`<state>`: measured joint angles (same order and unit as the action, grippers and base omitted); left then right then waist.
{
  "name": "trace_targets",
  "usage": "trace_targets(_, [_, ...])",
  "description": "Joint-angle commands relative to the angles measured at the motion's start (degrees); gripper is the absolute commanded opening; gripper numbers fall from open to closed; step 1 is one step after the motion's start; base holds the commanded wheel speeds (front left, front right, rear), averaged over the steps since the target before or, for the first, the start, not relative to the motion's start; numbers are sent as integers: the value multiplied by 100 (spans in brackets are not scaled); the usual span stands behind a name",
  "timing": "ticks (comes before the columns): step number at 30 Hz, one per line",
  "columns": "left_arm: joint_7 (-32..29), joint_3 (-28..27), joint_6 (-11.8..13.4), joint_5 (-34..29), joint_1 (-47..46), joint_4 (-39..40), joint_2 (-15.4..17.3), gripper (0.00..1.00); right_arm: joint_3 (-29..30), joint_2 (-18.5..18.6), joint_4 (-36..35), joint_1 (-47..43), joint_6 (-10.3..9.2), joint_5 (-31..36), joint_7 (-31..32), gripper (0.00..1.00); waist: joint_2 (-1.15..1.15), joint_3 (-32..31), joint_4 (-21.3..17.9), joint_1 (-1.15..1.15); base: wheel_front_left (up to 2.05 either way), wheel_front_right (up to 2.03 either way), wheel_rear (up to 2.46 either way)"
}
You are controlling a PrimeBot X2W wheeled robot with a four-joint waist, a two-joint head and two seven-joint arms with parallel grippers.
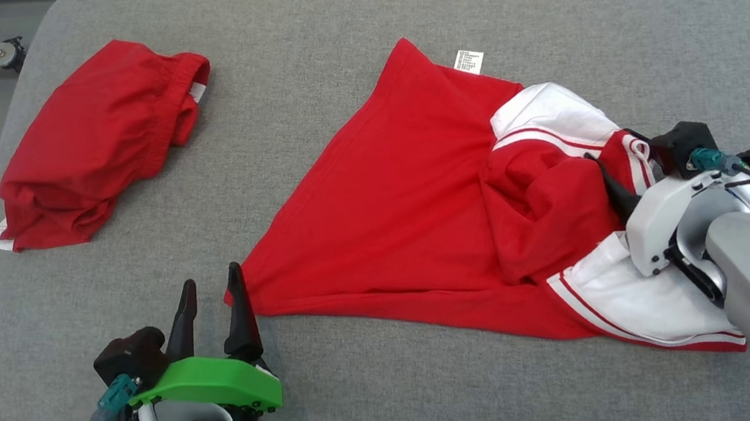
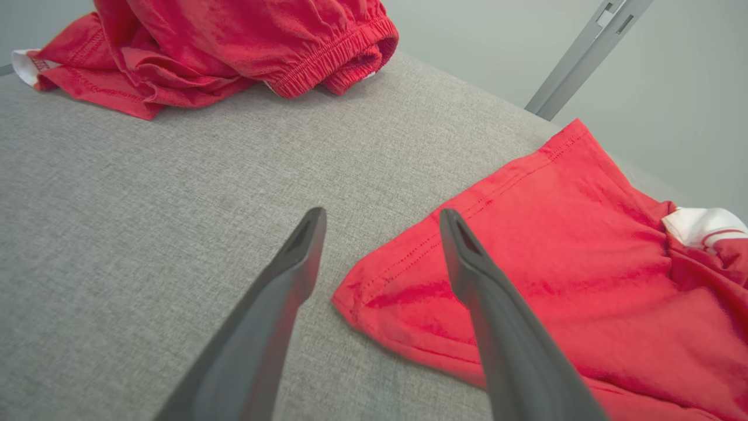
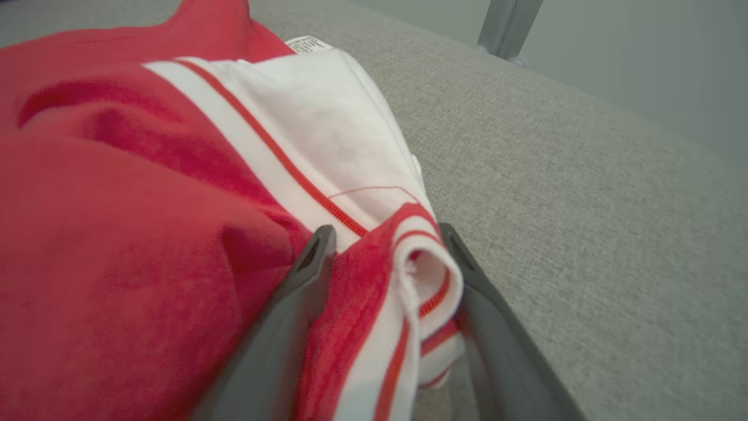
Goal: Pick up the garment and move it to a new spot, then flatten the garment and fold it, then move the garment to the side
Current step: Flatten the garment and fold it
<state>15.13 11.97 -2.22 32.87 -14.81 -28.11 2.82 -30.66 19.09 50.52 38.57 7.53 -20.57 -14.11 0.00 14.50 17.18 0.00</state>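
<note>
Garment (image 1: 401, 185) sprawled centre-right on grey cushion (image 1: 322, 29), sleeves bunched. My left tool (image 1: 210, 276) gapes empty beside hem corner (image 2: 350, 298); right tool (image 3: 383, 234) straddles striped fold (image 3: 421, 275), spread wide, ready to tug flat.

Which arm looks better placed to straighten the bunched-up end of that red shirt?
Right, probably. The right gripper stands open astride the striped fold of the red shirt, at the bunched end. The left gripper is open by the flat hem corner, away from the wrinkles.
</note>
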Motion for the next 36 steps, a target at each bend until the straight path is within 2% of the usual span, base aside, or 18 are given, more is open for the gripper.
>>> trace_targets(1, [3,25,28,-42,-95,75,17,100,-44,132,108,138,-8,-73,27,0,0,127,111,0,0,0,0])
trace_targets(12, [2,542,-86,-183,-273,457,18,100,-148,1038,692,1701,-9,380,-95,0,0,475,400,0,0,0,0])
trace_targets(21, [2,1352,-141,-161,-486,815,17,100,411,1441,1531,2609,-8,1119,-105,0,0,730,704,0,0,0,0])
trace_targets(22, [2,1404,-120,-153,-475,838,17,100,570,1443,1637,2651,-9,1122,-106,25,0,733,706,0,0,0,0])
trace_targets(23, [2,1453,-105,-158,-468,844,19,100,700,1417,1715,2671,-9,1156,-108,100,0,726,688,0,0,0,0])
trace_targets(29, [2,1459,-55,-226,-348,757,19,100,1193,1156,1206,2252,-8,1317,-107,100,0,542,411,0,0,0,0])
trace_targets(36, [2,1288,-116,-301,-143,499,20,100,1674,639,-296,932,-8,1044,-109,100,0,-6,-156,0,0,0,0])
